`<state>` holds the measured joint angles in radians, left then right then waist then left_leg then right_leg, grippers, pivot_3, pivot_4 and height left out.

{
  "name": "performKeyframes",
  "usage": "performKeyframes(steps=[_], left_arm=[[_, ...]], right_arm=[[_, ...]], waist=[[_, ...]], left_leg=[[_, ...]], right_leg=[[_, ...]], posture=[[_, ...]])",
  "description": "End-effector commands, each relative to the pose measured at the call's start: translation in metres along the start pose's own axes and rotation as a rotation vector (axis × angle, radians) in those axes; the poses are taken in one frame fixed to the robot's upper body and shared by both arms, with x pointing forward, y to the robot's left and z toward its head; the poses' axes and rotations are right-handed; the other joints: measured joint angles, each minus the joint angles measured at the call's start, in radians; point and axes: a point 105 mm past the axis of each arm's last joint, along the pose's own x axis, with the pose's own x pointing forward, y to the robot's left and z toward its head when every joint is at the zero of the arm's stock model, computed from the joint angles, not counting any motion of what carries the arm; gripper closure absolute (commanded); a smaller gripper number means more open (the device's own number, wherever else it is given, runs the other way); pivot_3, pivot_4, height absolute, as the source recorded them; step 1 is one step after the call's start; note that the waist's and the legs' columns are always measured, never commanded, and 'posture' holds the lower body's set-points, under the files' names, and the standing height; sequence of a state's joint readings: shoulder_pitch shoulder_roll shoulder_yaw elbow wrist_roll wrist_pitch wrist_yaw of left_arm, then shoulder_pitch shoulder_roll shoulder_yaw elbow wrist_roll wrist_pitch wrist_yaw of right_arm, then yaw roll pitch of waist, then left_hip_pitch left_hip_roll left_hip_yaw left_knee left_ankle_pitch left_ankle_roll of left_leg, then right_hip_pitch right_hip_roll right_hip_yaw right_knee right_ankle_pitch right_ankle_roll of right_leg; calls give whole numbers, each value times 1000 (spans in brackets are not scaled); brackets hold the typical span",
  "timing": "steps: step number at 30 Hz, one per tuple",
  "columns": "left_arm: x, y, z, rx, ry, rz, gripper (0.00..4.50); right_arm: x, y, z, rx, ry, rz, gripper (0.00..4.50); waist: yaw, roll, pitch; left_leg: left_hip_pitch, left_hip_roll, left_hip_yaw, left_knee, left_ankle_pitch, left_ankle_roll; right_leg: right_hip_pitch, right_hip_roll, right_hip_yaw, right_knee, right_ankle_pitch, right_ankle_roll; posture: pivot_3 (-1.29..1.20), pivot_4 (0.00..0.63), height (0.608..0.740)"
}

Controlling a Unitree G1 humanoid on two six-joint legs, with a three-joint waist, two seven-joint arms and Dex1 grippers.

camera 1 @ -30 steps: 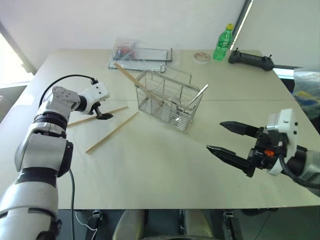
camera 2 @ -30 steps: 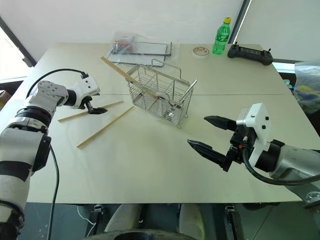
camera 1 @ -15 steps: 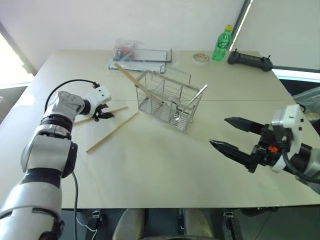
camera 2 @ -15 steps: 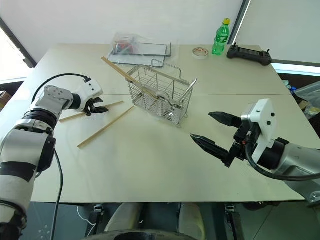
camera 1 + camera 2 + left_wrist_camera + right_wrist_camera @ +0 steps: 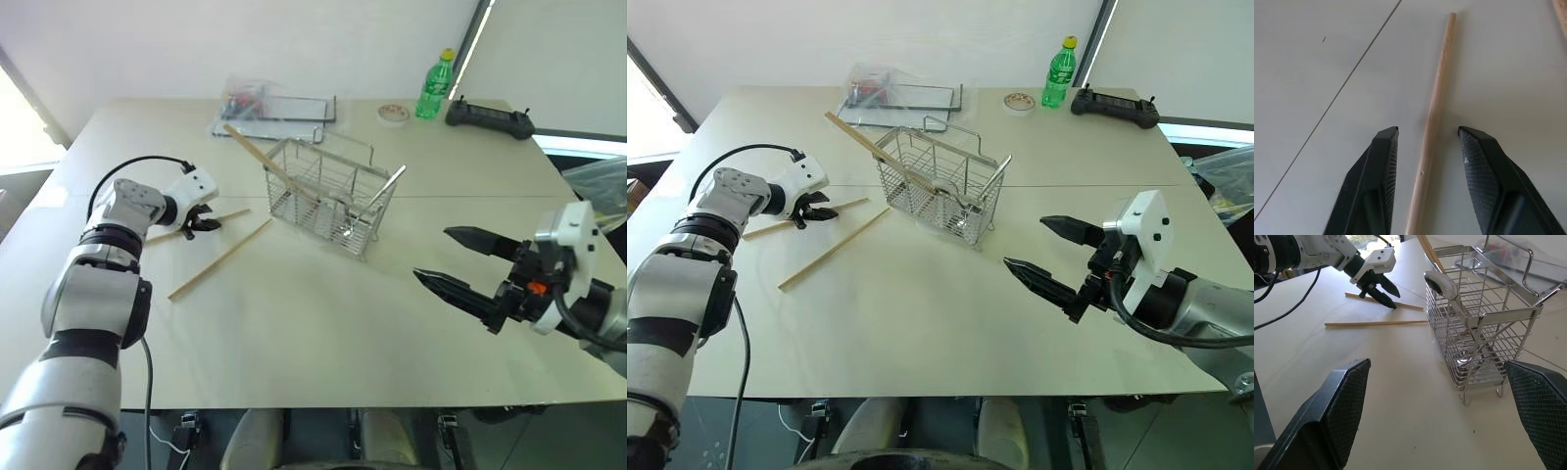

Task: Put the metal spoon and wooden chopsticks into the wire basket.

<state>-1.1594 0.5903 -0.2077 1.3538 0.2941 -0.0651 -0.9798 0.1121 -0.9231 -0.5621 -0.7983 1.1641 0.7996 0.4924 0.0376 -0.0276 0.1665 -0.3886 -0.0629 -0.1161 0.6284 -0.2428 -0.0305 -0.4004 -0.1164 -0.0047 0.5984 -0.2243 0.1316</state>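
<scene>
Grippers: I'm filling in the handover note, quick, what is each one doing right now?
Left gripper: open, black fingers either side of a pale wooden chopstick lying on the table, not gripping it.
Right gripper: open, holding nothing.

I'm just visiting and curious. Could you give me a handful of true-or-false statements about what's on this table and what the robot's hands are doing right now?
1. One chopstick already leans in the basket. True.
2. The left hand carries a chopstick high above the table. False: it is down at the table, its fingers either side of a chopstick that lies flat, with gaps on both sides.
3. The right hand is wide open and holds nothing. True.
4. The green bottle lies on its side beside the basket. False: it stands upright at the far edge.
5. Another chopstick lies on the table in front of the left hand. True.
</scene>
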Motion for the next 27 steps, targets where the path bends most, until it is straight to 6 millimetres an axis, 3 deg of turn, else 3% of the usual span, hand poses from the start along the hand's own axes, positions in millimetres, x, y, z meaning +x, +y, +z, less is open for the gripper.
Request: performKeyframes(steps=[1, 2, 11, 16, 22, 27], left_arm=[[0, -4, -6, -26, 16, -29, 4189], [0, -4, -5, -27, 14, -31, 4449], [-2, 2, -1, -59, -13, 10, 4449], [-20, 25, 23, -191, -195, 106, 4449], [-88, 96, 66, -498, -621, 504, 4449], [-145, 125, 105, -598, -947, 654, 4449]], right_arm=[[-3, -1, 12, -32, -45, -10, 0], [-3, -2, 12, -31, -47, -12, 0], [-2, -1, 10, -28, -48, -15, 0], [-1, 2, 4, -29, -26, 3, 0], [-2, 4, -2, -25, -9, 21, 0], [1, 6, -4, -22, -12, 26, 0]], waist=[[0, 0, 0], [0, 0, 0], [0, 0, 0], [-1, 0, 0], [0, -3, 1], [0, -2, 1]], left_leg=[[0, 0, 0, 0, 0, 0], [0, 0, 0, 0, 0, 0], [0, 0, 0, 0, 0, 0], [0, 0, 0, 0, 0, 0], [-1, 0, -1, 0, 0, 0], [-1, 0, 0, 0, 0, 0]], right_leg=[[0, 0, 0, 0, 0, 0], [0, 0, 0, 0, 0, 0], [0, 0, 0, 0, 0, 0], [0, 1, 0, 0, 0, 0], [-1, 1, -1, 0, 1, 1], [-1, 0, 0, -1, 1, 2]], posture=[[0, 150, 725], [0, 150, 725], [0, 150, 725], [0, 150, 725], [0, 150, 725], [0, 150, 725]])
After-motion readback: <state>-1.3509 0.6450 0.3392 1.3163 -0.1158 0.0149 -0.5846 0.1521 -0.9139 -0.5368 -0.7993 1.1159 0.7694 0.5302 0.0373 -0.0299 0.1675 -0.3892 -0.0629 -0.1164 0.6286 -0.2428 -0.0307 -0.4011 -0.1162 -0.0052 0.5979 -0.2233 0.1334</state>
